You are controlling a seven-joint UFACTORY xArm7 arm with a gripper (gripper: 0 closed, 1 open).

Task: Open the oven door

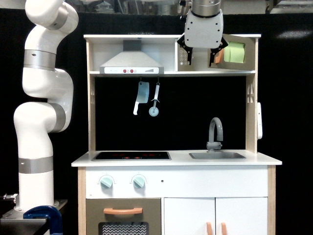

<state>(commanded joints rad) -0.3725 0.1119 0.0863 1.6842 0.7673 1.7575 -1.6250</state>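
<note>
1. The gripper (200, 55) sits at the top shelf's right end, jaws spread, gripping nothing I can see; one finger hooks beside the orange handle (218, 56) of the oven door (234, 52).
2. Risk – the finger may slip off the handle, letting the door swing shut; pulling sideways could rock the toy kitchen (176, 159).
3. No readable writing – the keypad is mostly hidden.

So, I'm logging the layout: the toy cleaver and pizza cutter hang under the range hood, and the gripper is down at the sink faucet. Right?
Not quite. The toy cleaver and pizza cutter do hang under the range hood, but the gripper is up at the top shelf, by the oven door, well above the sink faucet, as the exterior view shows.
</note>
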